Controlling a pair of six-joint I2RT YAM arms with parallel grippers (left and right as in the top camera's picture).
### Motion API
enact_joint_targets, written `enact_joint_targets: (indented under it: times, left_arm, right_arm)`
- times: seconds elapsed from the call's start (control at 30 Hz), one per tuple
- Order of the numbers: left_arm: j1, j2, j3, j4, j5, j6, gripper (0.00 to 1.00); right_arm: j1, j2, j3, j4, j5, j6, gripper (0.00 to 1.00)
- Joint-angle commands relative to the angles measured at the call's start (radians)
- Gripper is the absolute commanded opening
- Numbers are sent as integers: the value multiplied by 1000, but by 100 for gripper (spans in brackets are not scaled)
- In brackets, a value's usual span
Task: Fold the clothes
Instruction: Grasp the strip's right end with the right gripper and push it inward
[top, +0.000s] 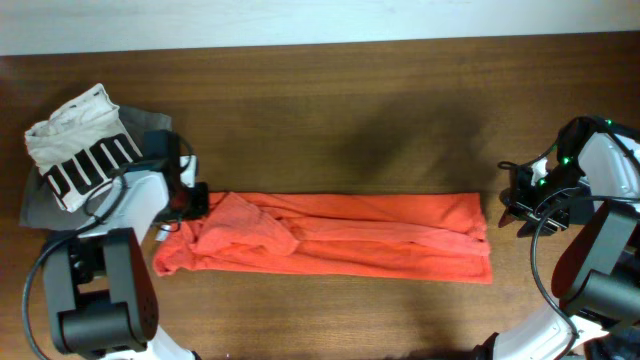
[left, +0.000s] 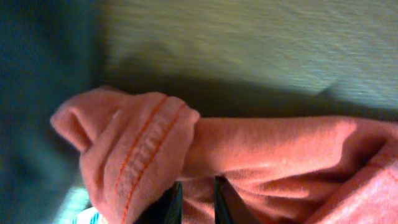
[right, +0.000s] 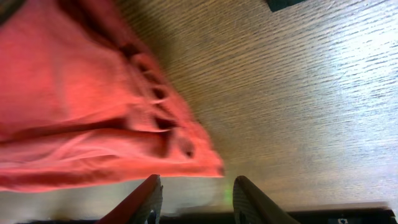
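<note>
T-shirt: orange-red, lay as a long, flat band running left to right across the middle of the table, nearer the near edge than the far one. Its left end was rumpled, with a loose flap turned over; its right end was squarer, with stacked layers showing in the right wrist view.

Left pincer: drawn nearly together on a bunched, stitched hem at the band's far left corner. Cloth sat between the fingers, so judged clamped on the T-shirt.

Right pincer: fingers apart, nothing between them, low over bare wood just beside the band's right end.

Risks, as judged:
- The left grip looked to hold a wad, not a clean edge. It may have caught only some layers, so a lift could peel the band open.
- With only one end gripped, a pull from the left would likely drag and skew the band.
- The right end's layers lay staggered, so a shallow bite could miss the lower ones.
- The white PUMA shirt on a grey garment lay near the table's left edge, just behind the left arm. A backward swing could snag them.

Room: wide bare wood between the band and the far edge. The strip along the near edge was narrow, with arm bases at both near corners.
</note>
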Motion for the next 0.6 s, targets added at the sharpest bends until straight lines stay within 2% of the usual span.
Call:
enact_joint_targets:
  times: [0.0, 0.07, 0.2, 0.27, 0.4, 0.57]
  left_arm:
    - [48, -2, -19, 7, -40, -24, 19]
    - [54, -2, -19, -2, -15, -24, 19]
    - [52, -2, -19, -17, 60, -24, 31]
    - [51, -2, -19, -23, 96, -24, 37]
    - [51, -2, -19, -28, 99, -25, 38]
    - [51, -2, -19, -28, 100, -25, 41]
  right_arm:
    - [3, -22, -6, -8, -38, -30, 42]
    - [3, -22, -6, -16, -79, -70, 42]
    - [3, -22, -6, -32, -139, -127, 43]
    - [3, -22, -7, -51, -181, -172, 48]
    - [3, -22, -23, -73, -248, -256, 52]
    - [4, -21, -98, -40, -249, -257, 59]
